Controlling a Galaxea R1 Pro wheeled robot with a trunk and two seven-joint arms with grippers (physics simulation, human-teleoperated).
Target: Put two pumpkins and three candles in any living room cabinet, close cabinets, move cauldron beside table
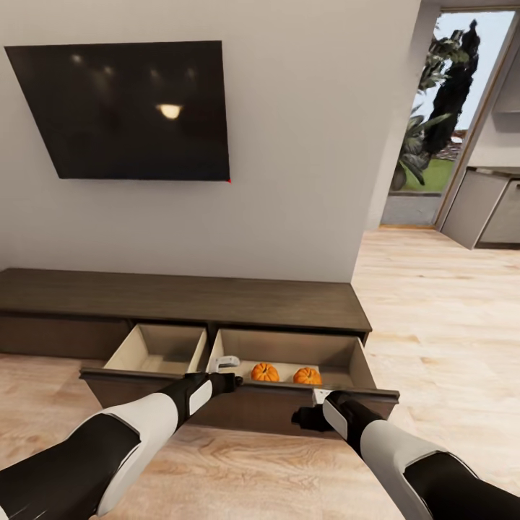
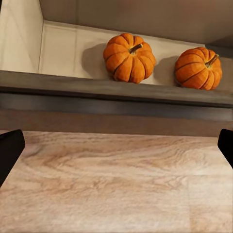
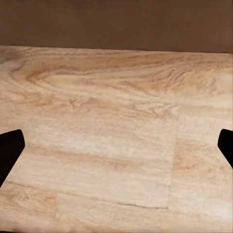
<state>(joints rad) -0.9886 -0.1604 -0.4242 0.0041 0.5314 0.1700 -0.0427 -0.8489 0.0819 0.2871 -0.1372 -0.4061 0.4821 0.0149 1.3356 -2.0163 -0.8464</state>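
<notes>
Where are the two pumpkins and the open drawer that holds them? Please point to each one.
Left pumpkin (image 1: 265, 372), head view: on its ribbed orange body.
Right pumpkin (image 1: 307, 376), head view: on its orange body.
Open drawer (image 1: 365, 368), head view: on its right side wall.

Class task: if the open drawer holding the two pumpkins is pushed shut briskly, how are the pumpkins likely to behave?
The pumpkins look round and sit loose, so they may roll. They are squat and ribbed, so probably only slightly. The drawer walls should contain them.

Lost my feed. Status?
Both pincers open, empty. Two pumpkins in the open cabinet drawer. Left pincer at drawer front; right pincer below it.
</notes>
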